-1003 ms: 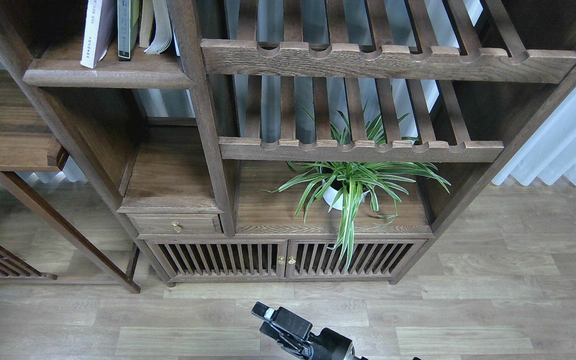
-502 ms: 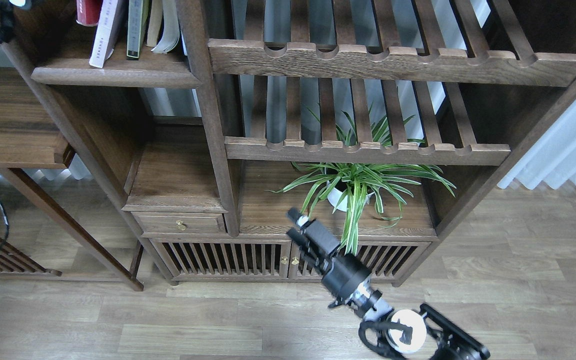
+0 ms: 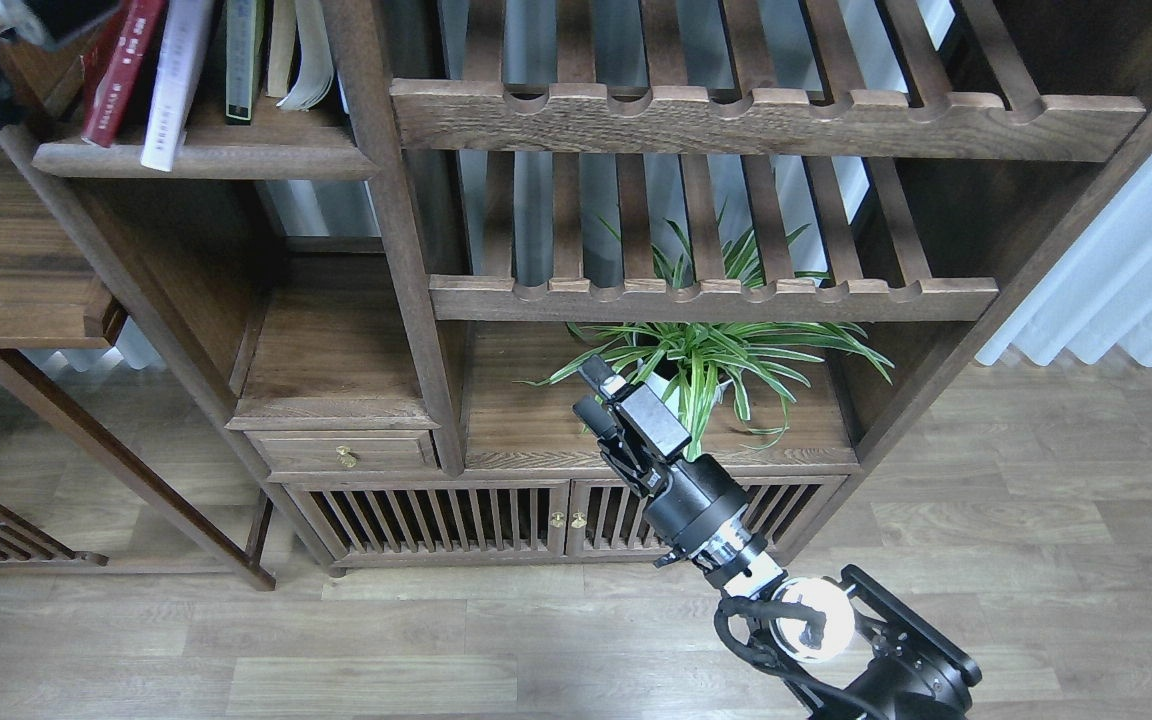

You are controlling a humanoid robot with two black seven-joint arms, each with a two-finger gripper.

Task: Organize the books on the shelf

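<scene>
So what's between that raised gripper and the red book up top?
In the head view, a vertical wooden post stands between the right gripper and the red book.

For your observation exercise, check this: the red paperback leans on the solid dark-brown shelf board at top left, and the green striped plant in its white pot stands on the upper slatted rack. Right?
Not quite. In the head view, the red paperback does lean on the solid dark-brown shelf board, but the green striped plant stands on the flat cabinet top below both slatted racks, not on the upper one.

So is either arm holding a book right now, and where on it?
The right gripper holds nothing. The left gripper is by the top of the red book, but a grip cannot be told.
</scene>
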